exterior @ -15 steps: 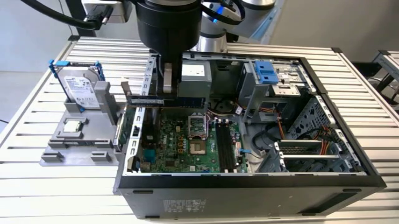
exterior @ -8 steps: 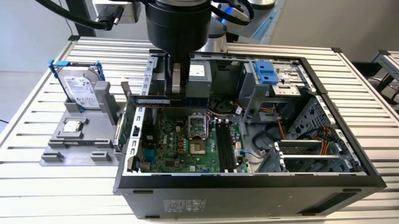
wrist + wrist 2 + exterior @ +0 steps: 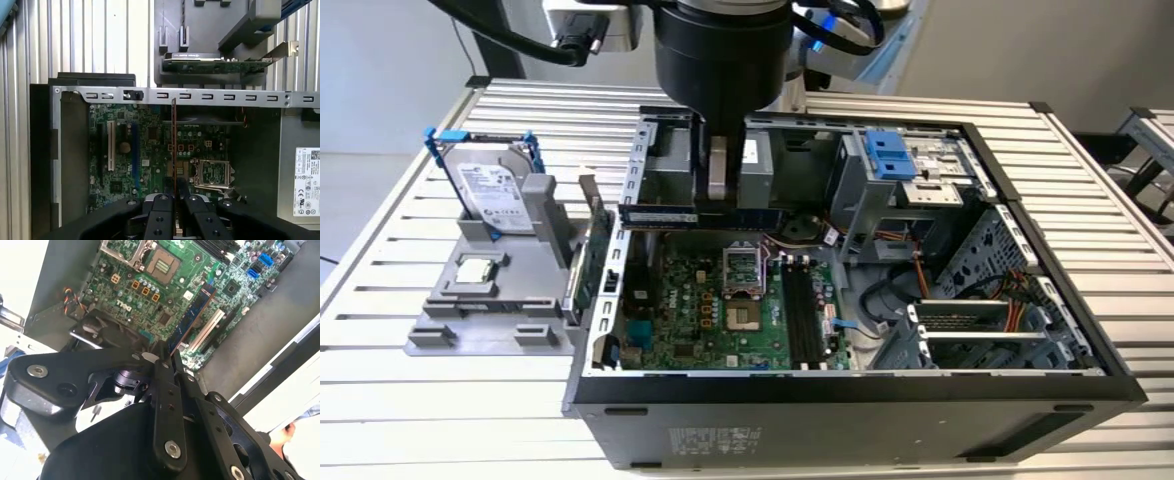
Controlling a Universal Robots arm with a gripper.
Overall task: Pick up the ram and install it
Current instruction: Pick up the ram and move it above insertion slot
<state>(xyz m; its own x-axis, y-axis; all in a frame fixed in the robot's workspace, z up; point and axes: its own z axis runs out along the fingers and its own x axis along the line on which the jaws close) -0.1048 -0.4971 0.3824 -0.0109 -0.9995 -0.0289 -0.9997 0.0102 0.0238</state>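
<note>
Gripper is clenched on the ram, hanging under the black arm in the upper middle of the exterior view. Ram's held level, long side running across the frame, w/ more of it sticking out toward the exterior view's left of the fingers. It's over the far end of the open PC case and above the mobo. It's well apart from the black memory slots, which sit lower in the frame just beside the CPU socket.

First wrist view gives what that angle can't. There the ram is edge-on, a thin line running straight out from btwn the two black fingers, and the gripper pinches its flat sides. Beyond it are the mobo, a white slot and a blue slot. Past the case's metal rail, the green card shows edge-on.

Second wrist view shows the flat side instead: ram dark blue, slanting away from the gripper over the mobo. It doesn't touch the board.

Exterior view also has the HDD in its blue frame, upright on a grey fixture at the exterior view's left. The green card stands in the fixture, on the side next to the case, all on the slatted tabletop.
</note>
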